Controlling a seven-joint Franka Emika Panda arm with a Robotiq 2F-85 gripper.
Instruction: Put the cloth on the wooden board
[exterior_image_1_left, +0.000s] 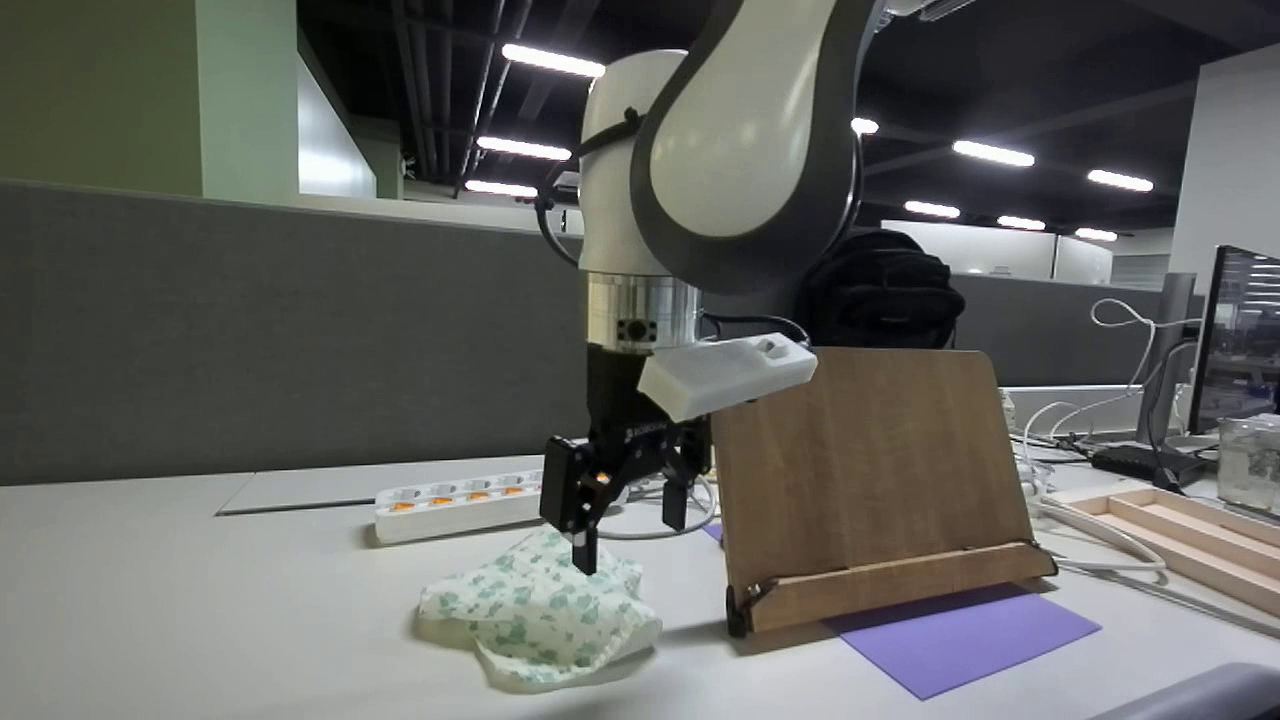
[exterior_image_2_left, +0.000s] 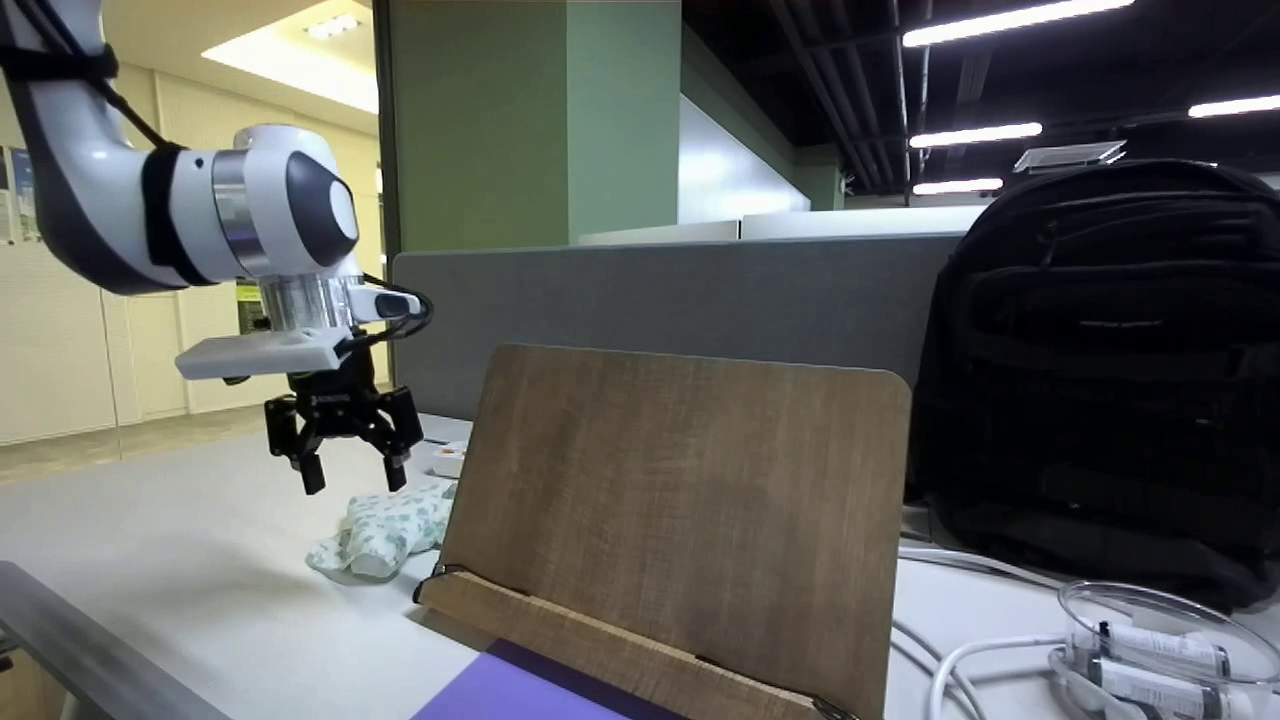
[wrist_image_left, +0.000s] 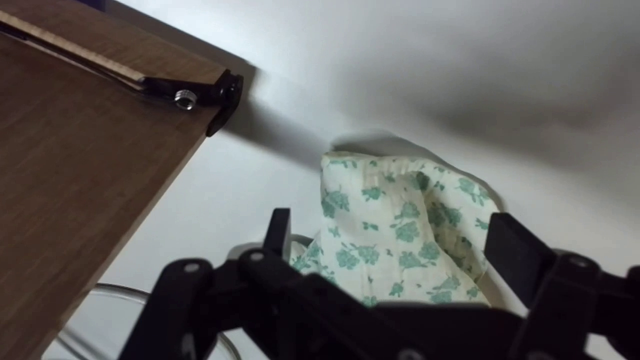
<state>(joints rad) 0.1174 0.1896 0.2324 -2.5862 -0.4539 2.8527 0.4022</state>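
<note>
The cloth (exterior_image_1_left: 545, 610) is white with green flowers and lies crumpled on the white table. It also shows in an exterior view (exterior_image_2_left: 390, 540) and in the wrist view (wrist_image_left: 375, 235). The wooden board (exterior_image_1_left: 870, 460) is a brown tilted stand with a ledge along its lower edge. It stands beside the cloth and also shows in an exterior view (exterior_image_2_left: 680, 500) and at the left of the wrist view (wrist_image_left: 75, 165). My gripper (exterior_image_1_left: 630, 537) is open and empty above the cloth. In the wrist view the fingers (wrist_image_left: 395, 240) stand apart with the cloth between and below them. They hide its lower part.
A purple sheet (exterior_image_1_left: 965, 640) lies partly under the board. A white power strip (exterior_image_1_left: 460, 507) is behind the cloth, with cables near it. A black backpack (exterior_image_2_left: 1100, 380) stands behind the board. A wooden tray (exterior_image_1_left: 1180, 540) and a clear container (exterior_image_2_left: 1160, 650) are beyond the board.
</note>
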